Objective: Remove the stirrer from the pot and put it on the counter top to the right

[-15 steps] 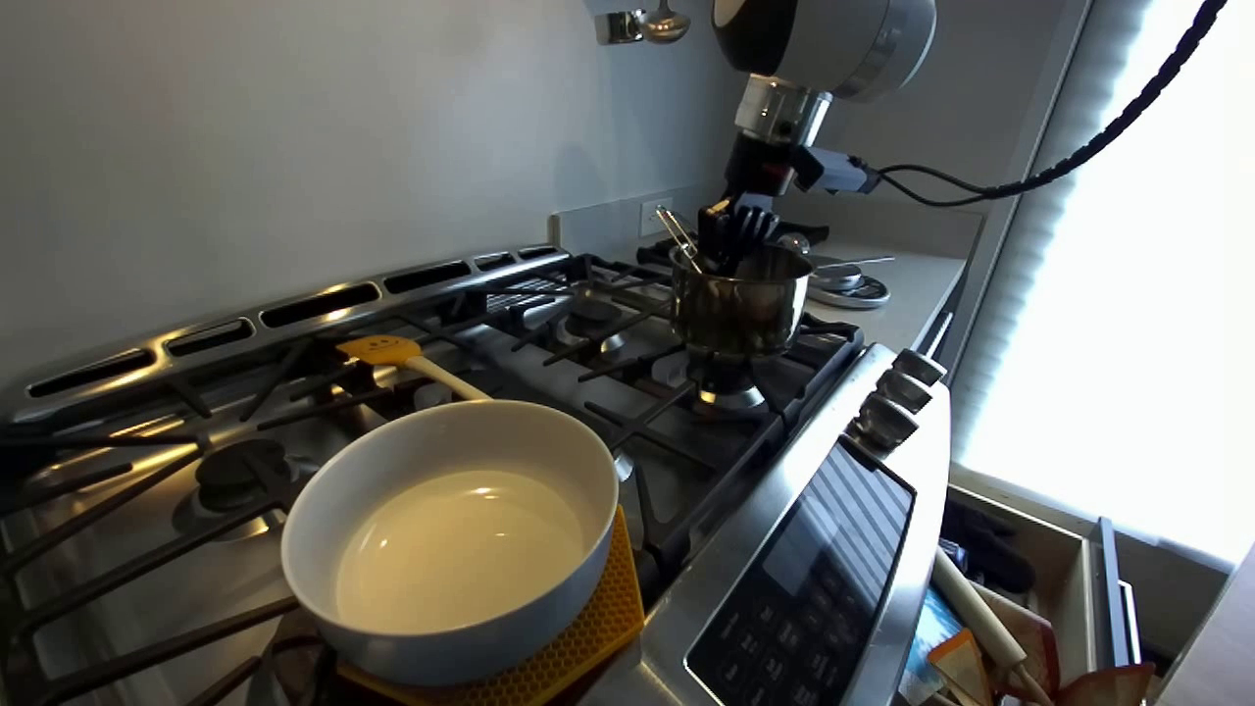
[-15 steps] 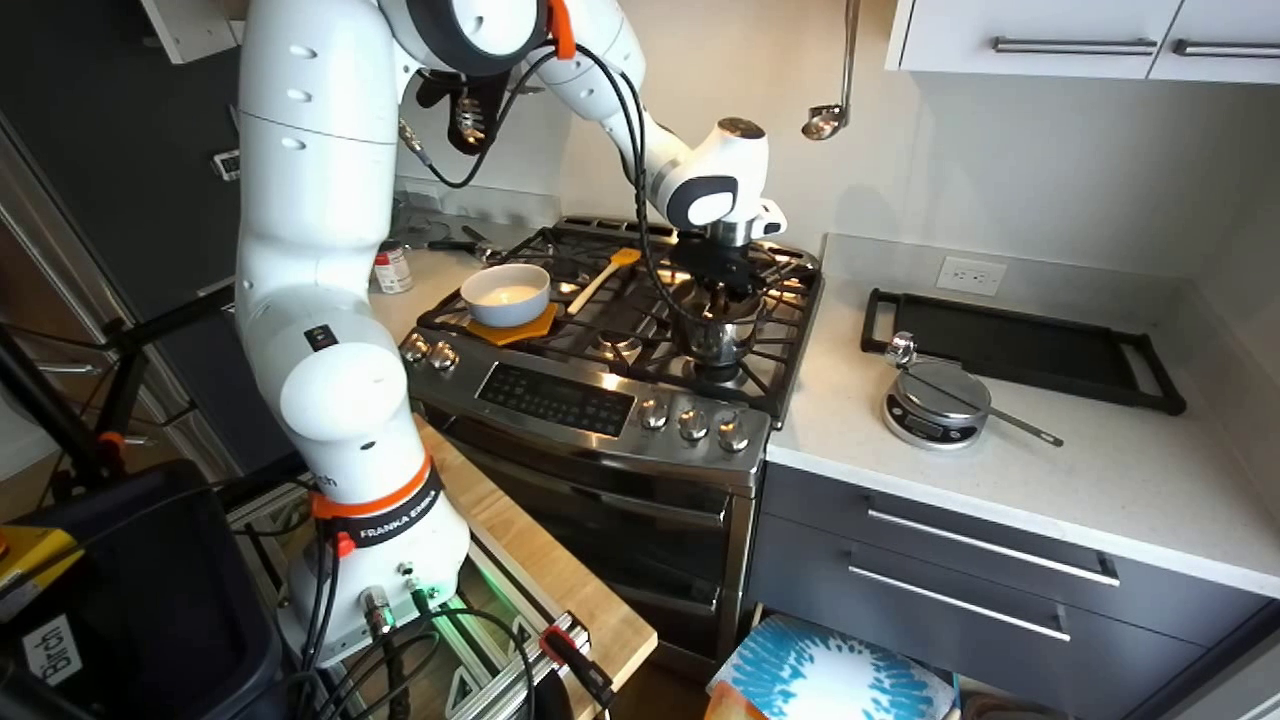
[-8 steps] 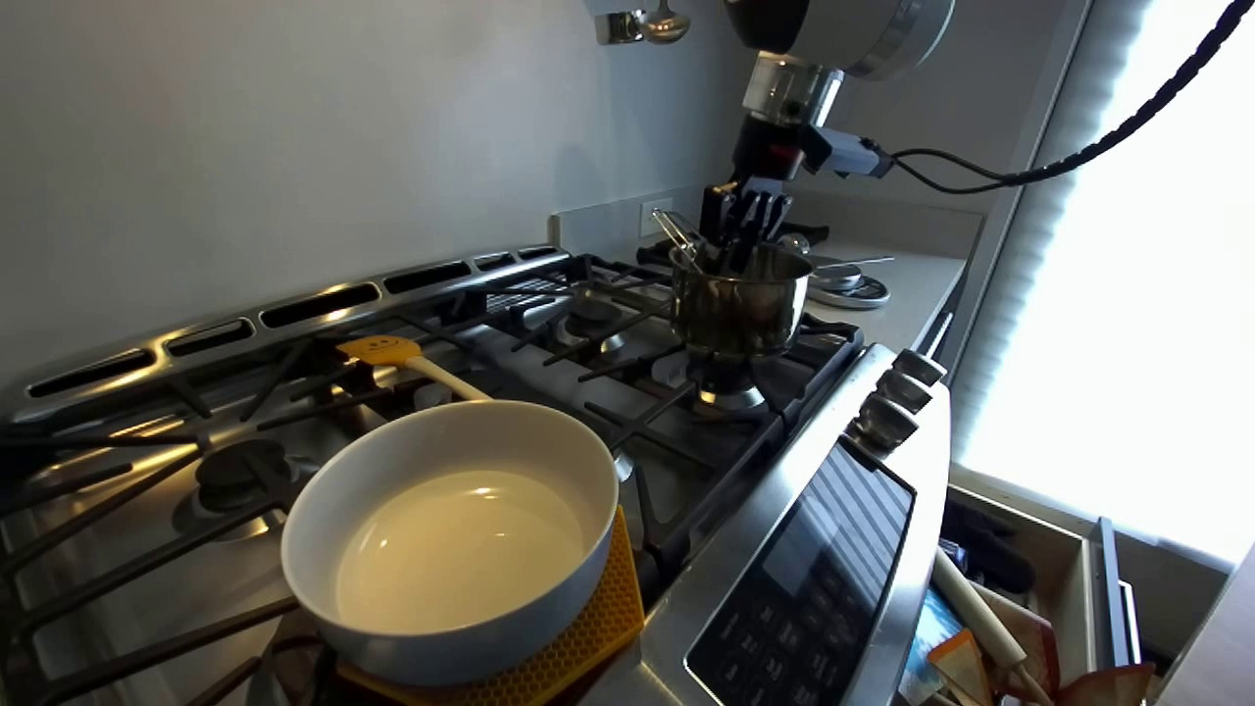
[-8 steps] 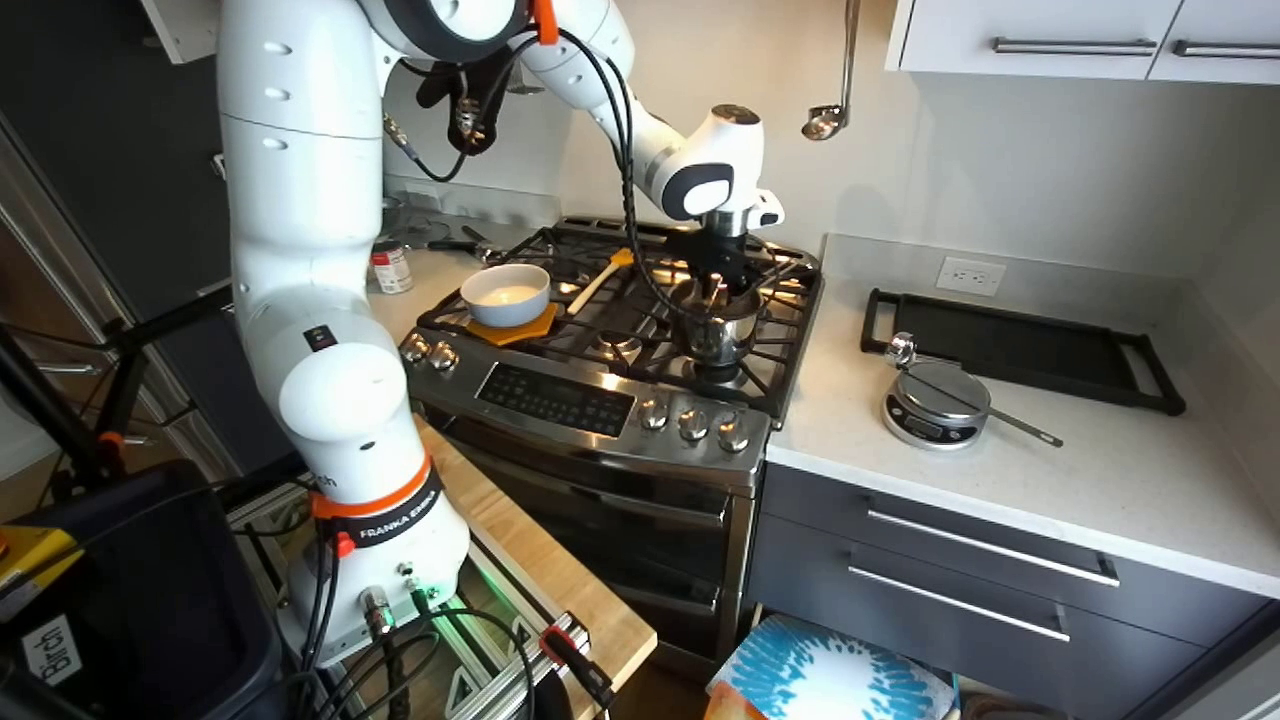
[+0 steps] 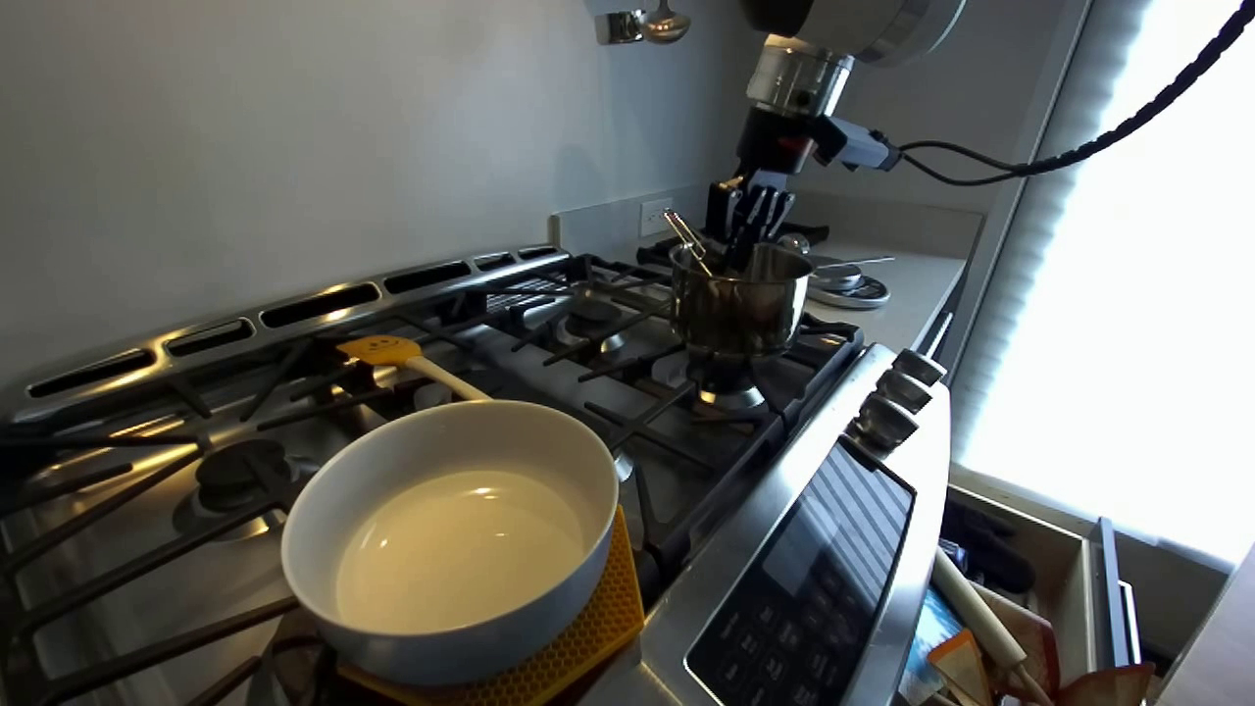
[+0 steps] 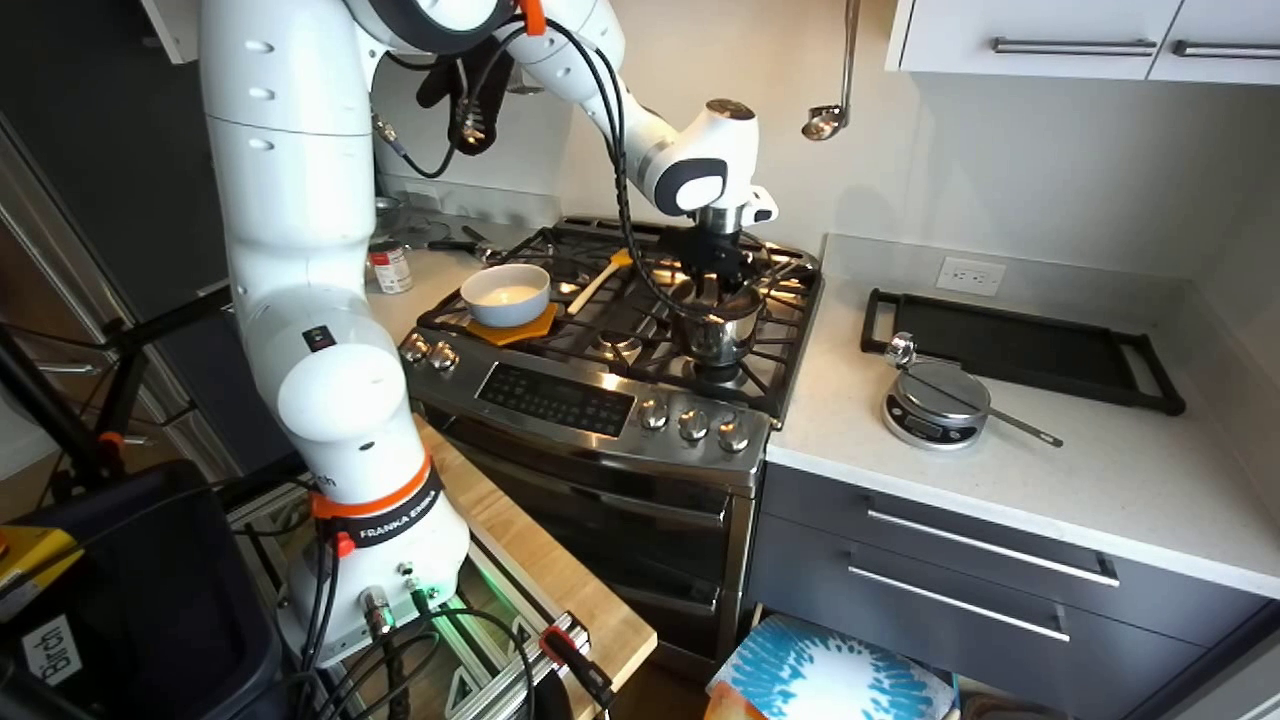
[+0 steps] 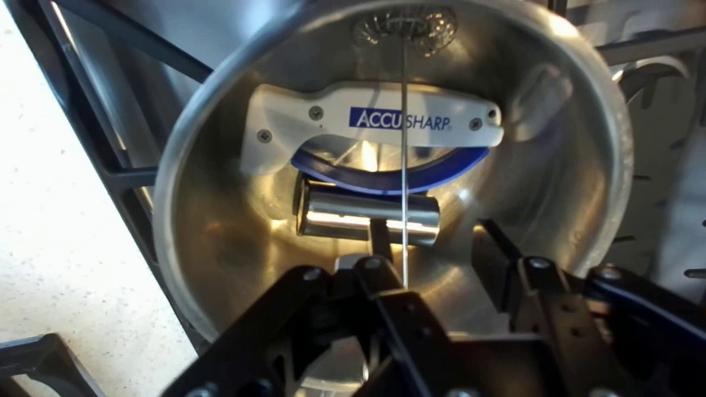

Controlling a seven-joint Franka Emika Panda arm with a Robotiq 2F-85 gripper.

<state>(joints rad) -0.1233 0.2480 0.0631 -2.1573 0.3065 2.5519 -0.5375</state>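
Observation:
The shiny steel pot [image 5: 740, 316] stands on the stove, also in an exterior view [image 6: 715, 345] and the wrist view [image 7: 584, 182]. The stirrer [image 7: 404, 99] is a thin metal stem with a coiled wire head inside the pot. Its handle [image 5: 688, 240] leans over the rim toward the wall. My gripper [image 7: 433, 229] is open over the pot, fingers pointing down [image 5: 741, 250]. The stem shows between the fingertips in the wrist view, close to the left finger, which hides its lower part; contact cannot be told. The pale counter top [image 6: 850, 410] lies right of the stove.
A white knife sharpener [image 7: 298, 113] and a steel cylinder [image 7: 331, 212] lie in the pot. A round scale [image 6: 935, 430] with a ladle [image 6: 1025, 427] across it and a black tray [image 6: 1160, 375] sit on the counter. A wide pan [image 6: 507, 310] stands on the stove.
My gripper has risen a little out of the pot and moved slightly in the exterior views. The stirrer's handle has shifted slightly at the rim. Other things have not moved.

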